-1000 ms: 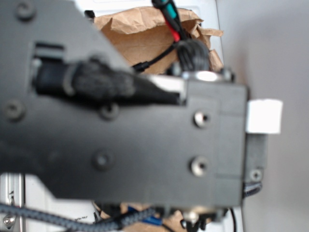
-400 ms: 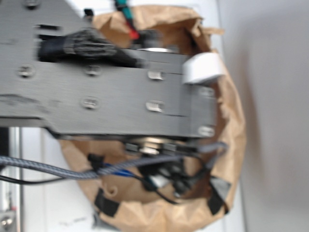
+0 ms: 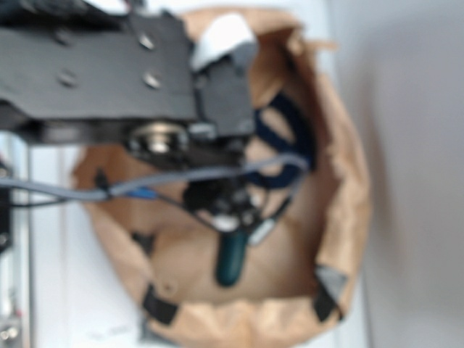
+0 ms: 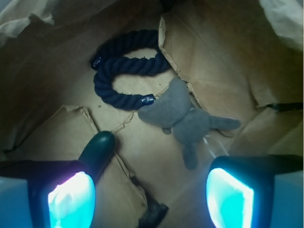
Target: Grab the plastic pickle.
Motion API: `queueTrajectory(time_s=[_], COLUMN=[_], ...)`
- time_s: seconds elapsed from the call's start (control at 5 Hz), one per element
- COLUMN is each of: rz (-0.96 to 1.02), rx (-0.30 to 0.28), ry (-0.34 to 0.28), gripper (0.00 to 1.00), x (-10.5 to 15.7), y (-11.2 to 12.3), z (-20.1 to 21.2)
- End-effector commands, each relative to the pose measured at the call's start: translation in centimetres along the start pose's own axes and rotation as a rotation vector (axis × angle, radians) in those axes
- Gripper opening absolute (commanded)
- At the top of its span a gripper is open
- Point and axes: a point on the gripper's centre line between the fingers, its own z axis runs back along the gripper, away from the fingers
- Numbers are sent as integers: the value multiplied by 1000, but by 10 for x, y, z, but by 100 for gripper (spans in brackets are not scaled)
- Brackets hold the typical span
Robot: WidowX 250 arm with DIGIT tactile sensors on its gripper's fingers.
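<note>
The pincer (image 4: 149,190) points downward, its fingers (image 4: 71,197) spread wide.

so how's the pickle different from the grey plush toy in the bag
The plastic pickle is dark green, smooth and capsule-shaped; the grey plush toy is fuzzy and irregular, with limbs sticking out. The pickle is partly hidden behind a gripper finger; the plush toy lies in full view, touching the navy rope loop. Both rest on the brown paper bag.
</note>
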Motion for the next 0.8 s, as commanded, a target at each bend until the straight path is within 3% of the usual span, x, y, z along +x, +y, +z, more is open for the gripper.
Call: queueTrajectory(time_s=[0.0,0.2,0.4,0.6], rz=[24,75,104,111], rx=[32,-23,20,111], ry=[-62,-68,-41,-66], gripper=[100,100,100,100], x=[1,-17,-25,-23], y=[-43,-57,-74,-69], z=[-32,-38,-47,-70])
